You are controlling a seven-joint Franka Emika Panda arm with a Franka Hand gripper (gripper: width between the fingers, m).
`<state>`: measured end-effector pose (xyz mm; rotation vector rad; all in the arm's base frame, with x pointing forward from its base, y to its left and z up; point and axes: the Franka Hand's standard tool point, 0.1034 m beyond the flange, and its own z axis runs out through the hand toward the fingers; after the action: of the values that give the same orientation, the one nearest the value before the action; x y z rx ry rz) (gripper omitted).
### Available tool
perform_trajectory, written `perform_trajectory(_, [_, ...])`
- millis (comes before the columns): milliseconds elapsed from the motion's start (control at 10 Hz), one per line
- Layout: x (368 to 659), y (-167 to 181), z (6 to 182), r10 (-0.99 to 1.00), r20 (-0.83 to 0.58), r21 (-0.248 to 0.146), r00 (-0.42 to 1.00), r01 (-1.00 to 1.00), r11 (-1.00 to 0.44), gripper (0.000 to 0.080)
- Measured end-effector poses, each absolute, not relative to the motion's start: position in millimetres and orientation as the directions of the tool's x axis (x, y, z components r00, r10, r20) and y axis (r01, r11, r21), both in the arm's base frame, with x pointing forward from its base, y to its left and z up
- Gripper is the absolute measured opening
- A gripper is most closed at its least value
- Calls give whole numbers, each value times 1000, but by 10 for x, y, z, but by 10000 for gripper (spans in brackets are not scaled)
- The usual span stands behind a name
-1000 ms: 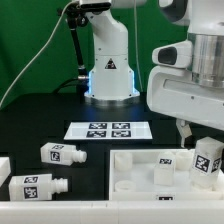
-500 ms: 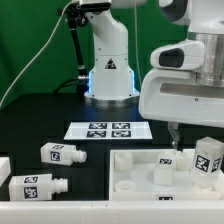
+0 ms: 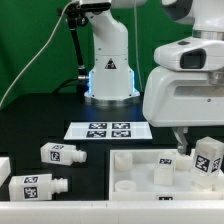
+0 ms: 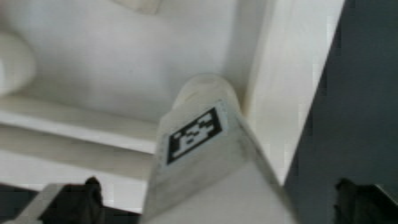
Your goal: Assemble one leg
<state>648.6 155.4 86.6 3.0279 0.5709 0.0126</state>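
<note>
Lying on the dark table [image 3: 30, 120] at the exterior view's left, two other legs [image 3: 55, 153]. Next, marker board [image 3: 103, 129], flat. Then big rimmed panel [image 3: 135, 172]. Far right, the leg [image 3: 207, 156], tilted, at the panel's right end. Gripper [image 4: 214, 205] above it, fingers [image 4: 71, 205] wide apart either side, not squeezing.

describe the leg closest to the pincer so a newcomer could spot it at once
Find the large flat white panel at the near side of the table. At its end on the exterior view's right, under the open pincer, a leg stands tilted. Its neighbours, a second leg and a third leg, lie flat on the dark table at the exterior view's left.
</note>
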Motion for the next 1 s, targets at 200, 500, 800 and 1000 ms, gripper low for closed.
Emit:
perform_trajectory(200, [6492,1519,860,531,-16,59,847,531,-845,649])
perform_trajectory(500, [6496,1487,857,632,-24,56,774,633,-772,522])
perform_trajectory(800, [6496,1485,856,595,-22,57,804,595,-802,284])
perform_trajectory(1000, [6506,1444,858,494,-13,57,869,494,-868,284])
